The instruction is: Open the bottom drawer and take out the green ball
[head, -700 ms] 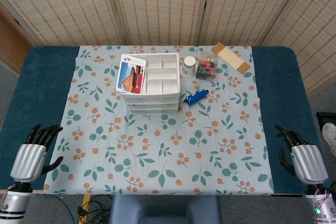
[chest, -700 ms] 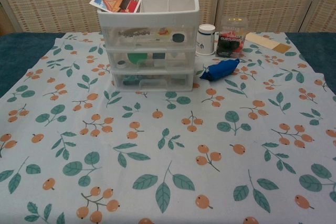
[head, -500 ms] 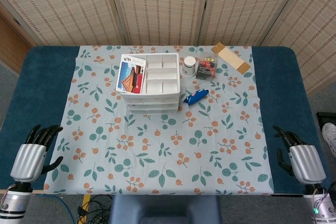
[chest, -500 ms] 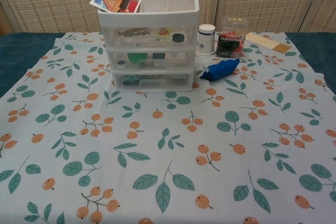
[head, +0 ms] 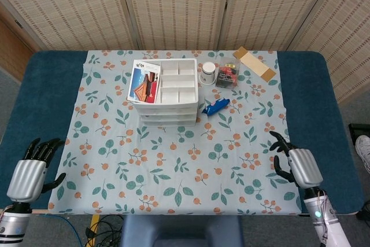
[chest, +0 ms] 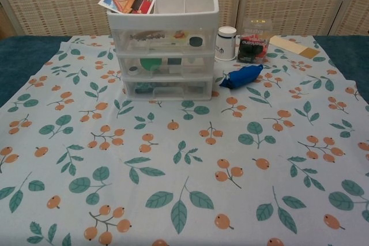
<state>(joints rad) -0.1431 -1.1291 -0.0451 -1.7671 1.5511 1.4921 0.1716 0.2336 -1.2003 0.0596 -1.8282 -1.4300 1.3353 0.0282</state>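
Note:
A white three-drawer unit (head: 167, 93) stands at the back middle of the floral cloth, all drawers closed. In the chest view its bottom drawer (chest: 167, 87) shows dim, dark shapes through the clear front. A green round shape (chest: 151, 61) shows behind the middle drawer's front. My left hand (head: 32, 169) hovers at the table's near left corner, off the cloth, fingers apart and holding nothing. My right hand (head: 298, 165) is over the cloth's near right edge, fingers apart and empty. Both hands are far from the unit, and neither appears in the chest view.
A picture card (head: 144, 82) lies in the unit's open top tray. Right of the unit sit a white jar (head: 207, 74), a clear box with red and black contents (head: 227, 76), a blue packet (head: 216, 107) and a cardboard strip (head: 254, 63).
My right hand has moved inward from the table's right edge onto the cloth's edge. My left hand has shifted slightly toward me. The drawers are unchanged.

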